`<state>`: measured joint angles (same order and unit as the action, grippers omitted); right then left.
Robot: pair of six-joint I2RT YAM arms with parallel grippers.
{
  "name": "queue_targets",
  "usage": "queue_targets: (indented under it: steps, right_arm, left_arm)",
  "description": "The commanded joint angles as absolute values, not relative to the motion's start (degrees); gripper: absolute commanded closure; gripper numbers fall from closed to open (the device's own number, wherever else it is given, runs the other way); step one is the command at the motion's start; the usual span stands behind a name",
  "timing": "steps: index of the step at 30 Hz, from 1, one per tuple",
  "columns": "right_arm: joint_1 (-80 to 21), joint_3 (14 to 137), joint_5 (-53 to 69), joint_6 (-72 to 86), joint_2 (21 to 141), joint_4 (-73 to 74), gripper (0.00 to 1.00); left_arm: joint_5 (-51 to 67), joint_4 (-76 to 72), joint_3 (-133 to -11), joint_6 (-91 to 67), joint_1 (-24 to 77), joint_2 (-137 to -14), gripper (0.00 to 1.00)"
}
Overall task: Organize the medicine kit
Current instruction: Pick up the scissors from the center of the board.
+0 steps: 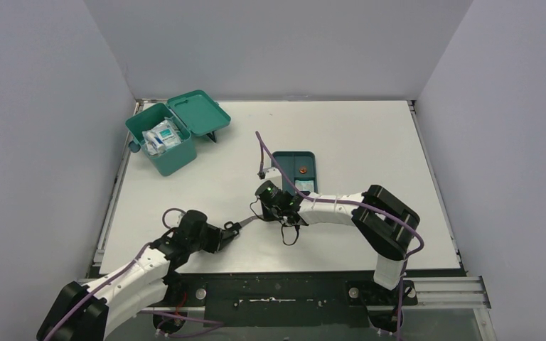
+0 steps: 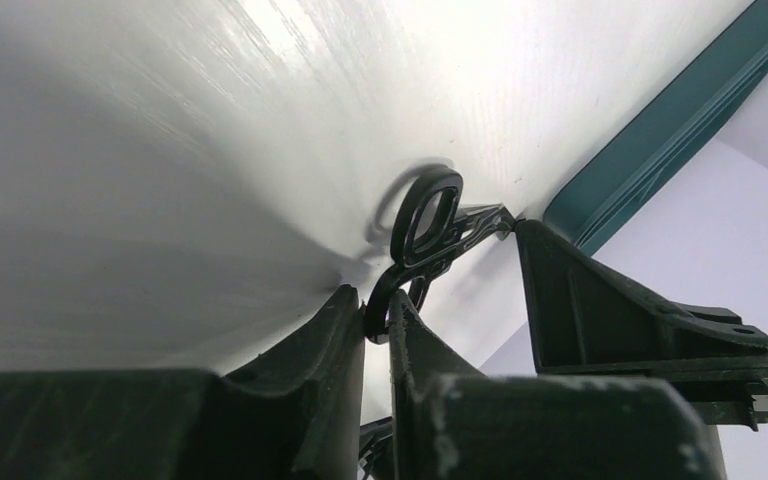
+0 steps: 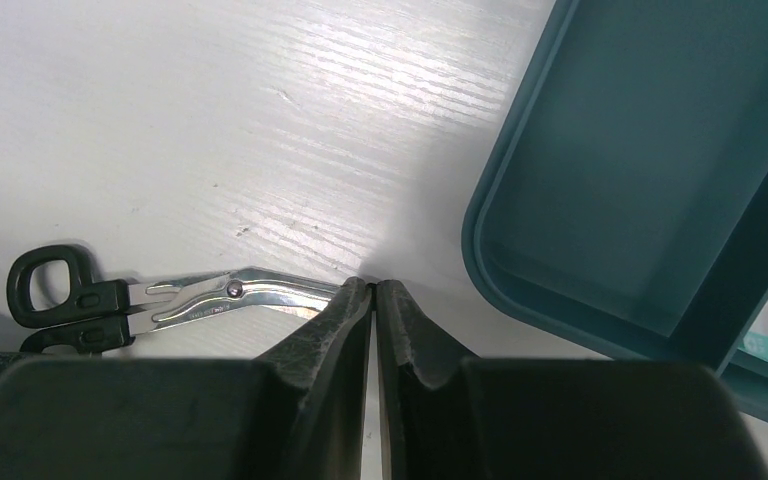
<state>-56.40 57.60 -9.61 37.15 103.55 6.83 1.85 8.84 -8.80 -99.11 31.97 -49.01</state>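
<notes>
The left pincer point(image 2: 378, 310) pinches the scissors' point(image 3: 210, 295) handle and the right pincer point(image 3: 374, 290) the blade tip, long axis running 8-to-2 o'clock; the open kit point(image 1: 175, 162) sits at 11 o'clock, nearer the left arm.

Robotics lab cell: white table point(image 1: 355, 142) (plain grey partition walls point(image 1: 277, 42) on three sides)
</notes>
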Motion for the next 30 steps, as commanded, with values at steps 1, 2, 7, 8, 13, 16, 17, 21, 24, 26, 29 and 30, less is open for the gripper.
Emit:
queue_targets:
  steps: [1,2,7,8,13,16,17,21,24,26,29,30]
  right_arm:
    - [-57.9,56.12,-7.18,37.55,102.47,9.05,0.91]
    - [-58.03,56.29,-7.13,37.53,102.28,9.1,0.91]
    - [-58.32,57.14,-6.53,37.53,99.34,10.11,0.85]
    - [-58.39,57.23,-6.57,37.57,98.34,10.41,0.83]
    - [-57.98,57.9,-6.73,36.57,91.13,11.97,0.71]
    - [-57.3,56.07,-4.59,34.17,85.45,9.8,0.62]
    - [-56.64,54.9,-3.06,33.13,83.72,7.98,0.6]
    - [-53.45,51.04,-0.61,32.78,77.49,5.72,0.59]
    - [-50.45,48.98,1.87,32.87,72.87,5.41,0.57]
    - [-48.67,48.47,4.35,31.47,70.77,5.2,0.52]
    - [-46.99,48.64,6.92,29.12,68.87,5.73,0.43]
    - [-46.65,48.75,7.9,28.43,68.48,5.71,0.41]
  left_arm:
    - [-2.24,8.1,-8.14,-100.81,32.15,-46.92,0.94]
    - [-2.77,8.45,-8.23,-100.73,32.19,-46.44,0.97]
    - [-5.37,11.08,-9.77,-98.79,32.14,-43.79,1.0]
    - [-5.79,11.5,-10.16,-98.28,32.12,-43.29,1.0]
    - [-7.55,12.5,-11.87,-94.84,32.16,-41.51,1.0]
    - [-8.63,12.1,-13.3,-90.9,32.08,-41.53,1.0]
    - [-8.76,11.52,-13.47,-89.82,32.1,-41.57,1.0]
    - [-7.99,8.5,-14.52,-84.03,32.07,-41.66,1.0]
    - [-7.91,8.95,-16.49,-78.92,32.08,-40.92,1.0]
    - [-7.81,9.46,-17.73,-75.88,32.09,-40.18,1.0]
    - [-7.08,9.49,-19.4,-71.38,32.08,-39.27,1.0]
    - [-6.35,9.21,-19.9,-69.93,32.06,-39.14,1.0]
